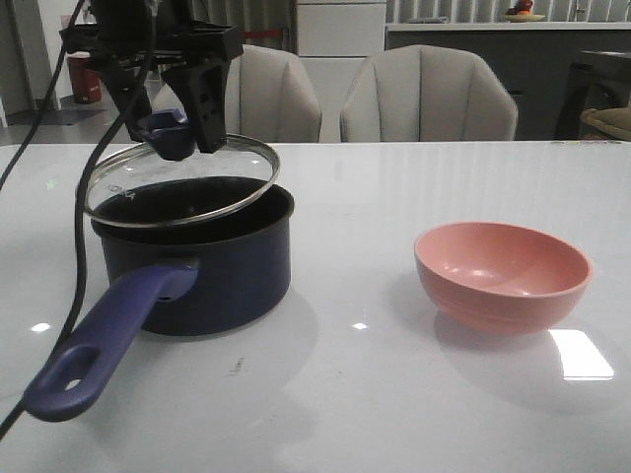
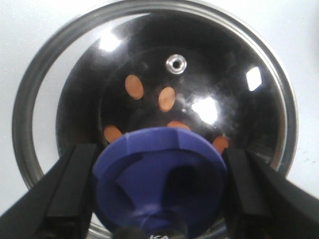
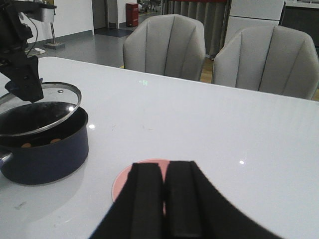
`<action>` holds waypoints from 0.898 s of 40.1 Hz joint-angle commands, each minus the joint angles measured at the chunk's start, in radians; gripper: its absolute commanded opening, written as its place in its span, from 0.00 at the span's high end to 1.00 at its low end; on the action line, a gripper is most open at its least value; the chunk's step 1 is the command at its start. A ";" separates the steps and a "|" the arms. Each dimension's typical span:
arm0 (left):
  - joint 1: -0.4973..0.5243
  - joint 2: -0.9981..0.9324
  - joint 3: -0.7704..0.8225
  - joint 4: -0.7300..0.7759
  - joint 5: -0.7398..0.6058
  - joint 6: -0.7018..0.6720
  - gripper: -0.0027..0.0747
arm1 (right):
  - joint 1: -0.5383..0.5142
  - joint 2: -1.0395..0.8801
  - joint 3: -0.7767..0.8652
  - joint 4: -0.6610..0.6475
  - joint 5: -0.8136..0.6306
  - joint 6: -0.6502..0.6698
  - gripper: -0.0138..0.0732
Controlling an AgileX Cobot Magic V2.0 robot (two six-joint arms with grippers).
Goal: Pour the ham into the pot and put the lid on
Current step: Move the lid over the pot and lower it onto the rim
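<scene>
Here the left end effector (image 1: 175, 123) clamps the lid (image 1: 180, 183) by its knob, tilted just above the pot (image 1: 197, 266).

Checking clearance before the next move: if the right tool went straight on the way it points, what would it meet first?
Probably the pink bowl, lying just beyond the right tool; depth is unclear, so it might pass over the rim.

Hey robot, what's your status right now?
Left hand shut on lid knob, lid tilted over pot. Ham in pot. Right hand shut, above pink bowl. Nothing blocking.
</scene>
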 commanded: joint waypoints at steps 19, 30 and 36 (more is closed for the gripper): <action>-0.005 -0.013 -0.037 -0.037 -0.020 -0.001 0.70 | 0.003 0.006 -0.028 0.002 -0.087 -0.004 0.66; -0.005 -0.013 -0.037 -0.037 -0.031 -0.001 0.70 | 0.003 0.006 -0.028 0.002 -0.087 -0.004 0.66; -0.005 -0.013 -0.037 -0.037 -0.061 -0.001 0.70 | 0.003 0.006 -0.028 0.002 -0.087 -0.004 0.66</action>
